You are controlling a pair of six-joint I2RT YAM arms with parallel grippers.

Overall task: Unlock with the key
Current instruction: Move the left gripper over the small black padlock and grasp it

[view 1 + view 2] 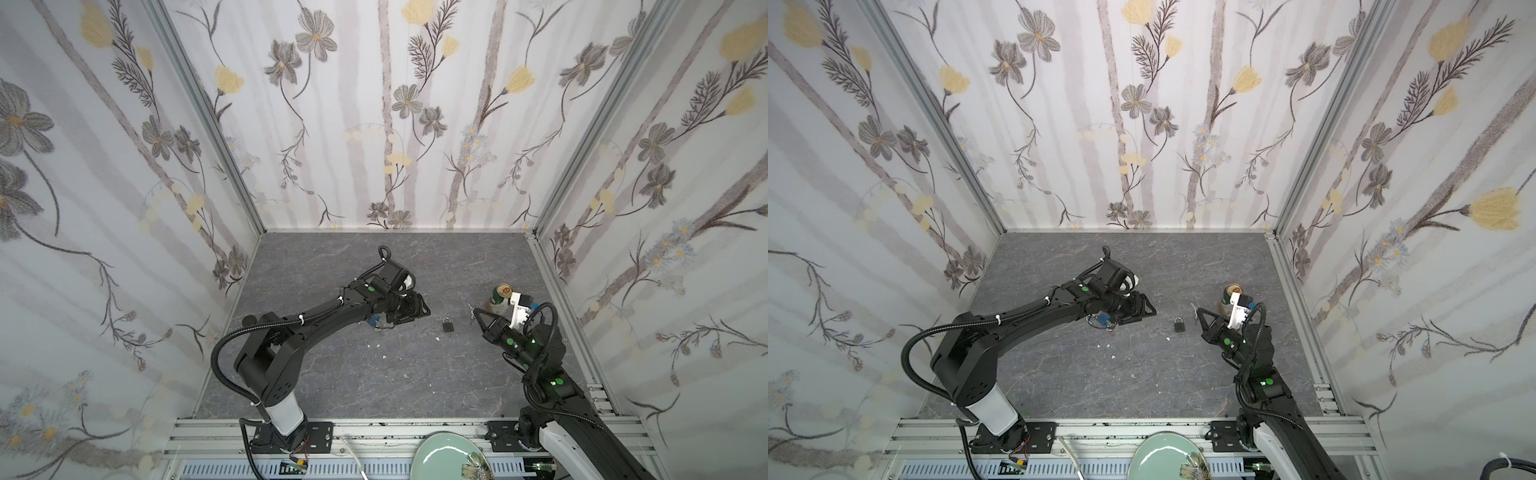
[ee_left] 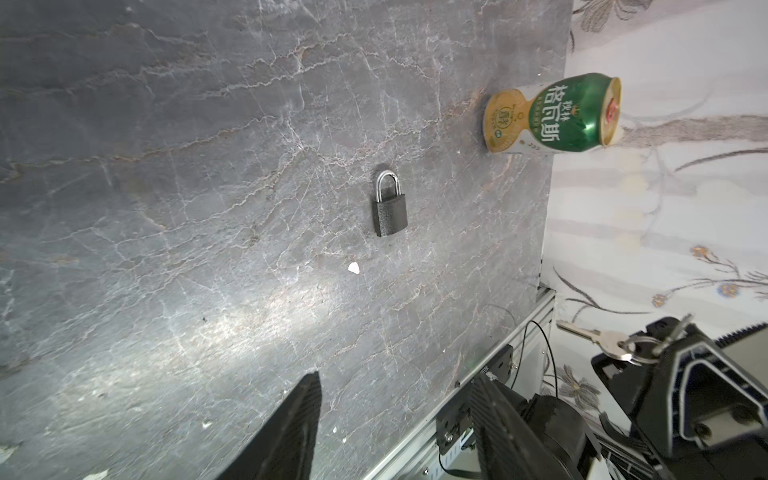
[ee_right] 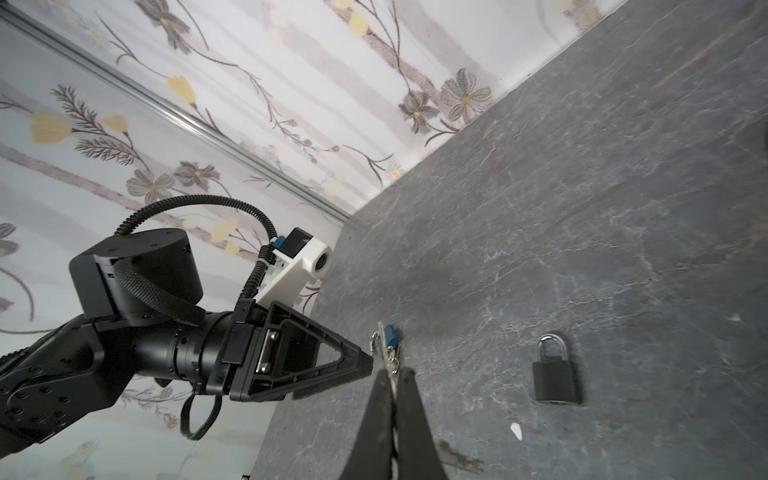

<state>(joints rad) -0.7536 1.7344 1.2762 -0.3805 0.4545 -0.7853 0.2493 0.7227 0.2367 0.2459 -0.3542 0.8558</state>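
A small black padlock (image 1: 448,325) (image 1: 1179,324) with a silver shackle lies flat on the grey stone table, between the two grippers; both wrist views show it too (image 2: 390,208) (image 3: 556,376). Just right of the padlock, my right gripper (image 1: 478,313) (image 3: 392,374) is shut on a silver key (image 2: 598,338) on a ring, and the blade sticks out past the tips. My left gripper (image 1: 422,309) (image 2: 397,376) hangs left of the padlock, open, with nothing between its fingers.
A green and gold drink can (image 1: 500,296) (image 2: 552,114) stands behind the right gripper near the right wall. A blue tagged item (image 1: 374,321) (image 3: 390,334) lies on the table under the left arm. White crumbs (image 1: 384,357) dot the table. A pale green plate (image 1: 446,455) sits at the front rail.
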